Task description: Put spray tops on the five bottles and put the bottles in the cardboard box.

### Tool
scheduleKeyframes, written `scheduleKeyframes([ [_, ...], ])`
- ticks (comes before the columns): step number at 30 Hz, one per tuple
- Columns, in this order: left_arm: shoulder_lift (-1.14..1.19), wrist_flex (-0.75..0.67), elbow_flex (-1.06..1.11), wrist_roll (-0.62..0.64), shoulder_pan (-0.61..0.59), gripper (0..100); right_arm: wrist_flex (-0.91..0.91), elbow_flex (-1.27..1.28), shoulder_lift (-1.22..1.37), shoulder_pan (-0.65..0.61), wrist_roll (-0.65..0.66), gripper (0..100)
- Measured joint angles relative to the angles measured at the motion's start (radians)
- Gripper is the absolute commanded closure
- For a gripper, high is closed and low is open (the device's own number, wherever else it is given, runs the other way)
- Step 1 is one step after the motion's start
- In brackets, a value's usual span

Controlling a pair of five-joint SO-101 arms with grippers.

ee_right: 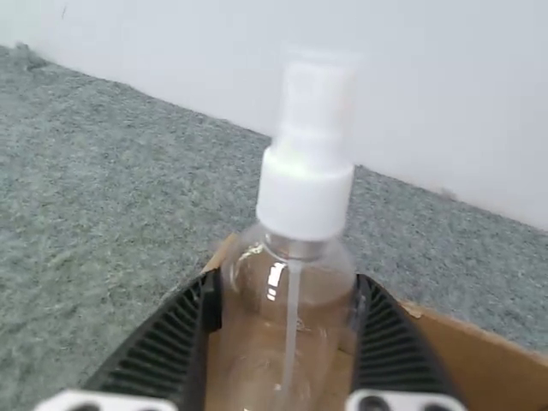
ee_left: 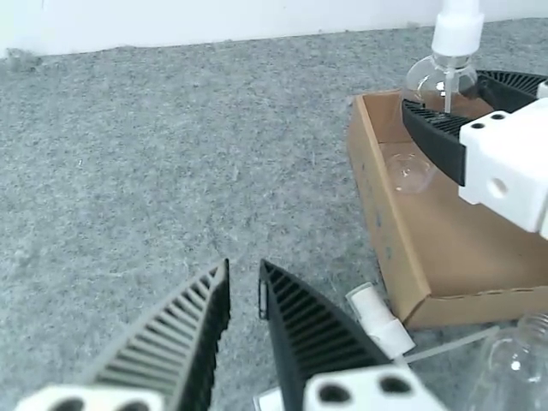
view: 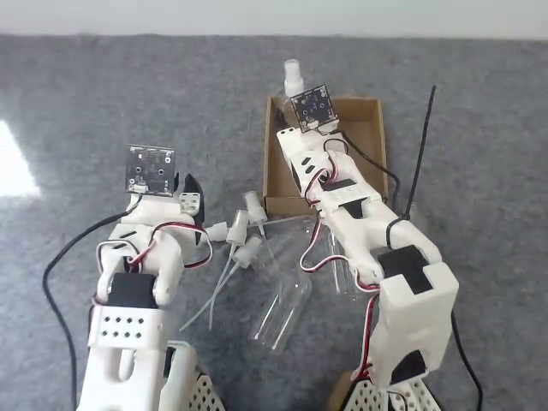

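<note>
The right jaws close on a clear bottle (ee_right: 289,295) just below its white spray top (ee_right: 306,184). The bottle is held upright at the far left corner of the cardboard box (view: 368,128); whether it touches the box floor cannot be told. The box sits far of centre on the grey counter (view: 86,103). The left jaws are empty and stand narrowly parted, high over the counter to the left of the box. Loose spray tops (view: 237,229) with long dip tubes lie just right of the left jaws, near the box's near left corner. Clear uncapped bottles (view: 287,300) lie on their sides between the two arms, nearer than the box, one partly under the right arm (view: 368,227).
</note>
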Motion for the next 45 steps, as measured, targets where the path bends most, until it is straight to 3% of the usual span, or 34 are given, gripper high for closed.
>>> scheduleKeyframes([
  [4,0.0,0.0,0.0,0.0,0.0,95,0.0,0.002,0.002,0.0,0.006,75.5],
  [37,0.0,0.0,0.0,0.0,0.0,95,0.002,0.014,0.005,-0.029,0.011,75.0],
  [45,0.0,0.0,0.0,0.0,0.0,95,0.025,0.014,0.005,-0.029,0.011,65.0],
])
